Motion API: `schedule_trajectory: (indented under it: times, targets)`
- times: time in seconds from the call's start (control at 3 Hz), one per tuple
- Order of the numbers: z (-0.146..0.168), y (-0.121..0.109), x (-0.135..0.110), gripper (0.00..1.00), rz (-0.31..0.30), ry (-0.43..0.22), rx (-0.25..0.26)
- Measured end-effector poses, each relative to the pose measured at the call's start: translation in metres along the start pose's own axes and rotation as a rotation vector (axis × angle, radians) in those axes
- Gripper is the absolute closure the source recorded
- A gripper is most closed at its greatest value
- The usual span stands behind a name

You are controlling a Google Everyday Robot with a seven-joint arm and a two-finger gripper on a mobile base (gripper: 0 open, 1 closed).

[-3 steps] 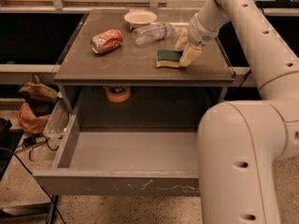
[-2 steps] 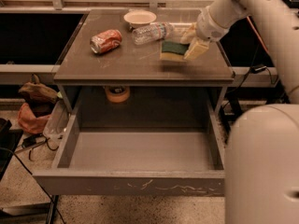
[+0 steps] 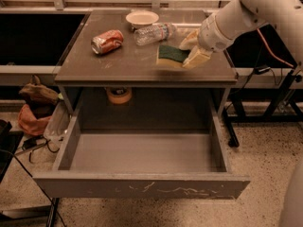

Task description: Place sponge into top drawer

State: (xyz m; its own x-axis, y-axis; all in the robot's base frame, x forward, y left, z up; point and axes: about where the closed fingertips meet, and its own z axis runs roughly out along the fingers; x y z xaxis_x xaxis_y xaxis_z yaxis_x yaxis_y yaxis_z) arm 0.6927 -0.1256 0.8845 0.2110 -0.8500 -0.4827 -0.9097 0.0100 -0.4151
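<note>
**Desk:** What do we have at the claw?

**Photo:** We see the claw (image 3: pixel 184 56) at the right side of the tabletop (image 3: pixel 118 67). Its two fingers (image 3: pixel 196 58) are clamped on the right end of the sponge (image 3: pixel 168 54), green face up, yellow foam showing along the near edge. We cannot tell whether the sponge is clear of the tabletop or resting on it.

**Desk:** And outward from there?

**Photo:** Just behind the sponge a bottle (image 3: pixel 154 32) lies on its side. Behind that sits a bowl (image 3: pixel 142 18). Well apart to the left, a can (image 3: pixel 108 41) lies on its side. Below the tabletop the drawer (image 3: pixel 142 187) stands pulled out towards us, with a roll of orange tape at its back left.

**Desk:** What do we flag as the risk?

**Photo:** We judge the hold shallow. The fingers have only one end, so the soft foam could twist or slip free on the way over and land outside the drawer. A swing rearward could nudge the bottle, which would roll. The drawer also sits below and in front of the tabletop, so a descent begun too soon would strike the tabletop's front edge.

**Desk:** Our count?

**Photo:** One claw with two fingers, one sponge, one bottle, one bowl, one can, one roll of tape, one drawer.
</note>
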Motion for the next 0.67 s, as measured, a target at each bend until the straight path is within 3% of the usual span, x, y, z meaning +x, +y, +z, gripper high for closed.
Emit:
schedule_trajectory:
  times: [0.33, 0.67]
  targets:
    - [0.0, 0.018, -0.005, 1.0, 0.018, -0.011, 0.002]
    - [-0.023, 0.052, -0.03, 1.0, 0.029, -0.087, 0.079]
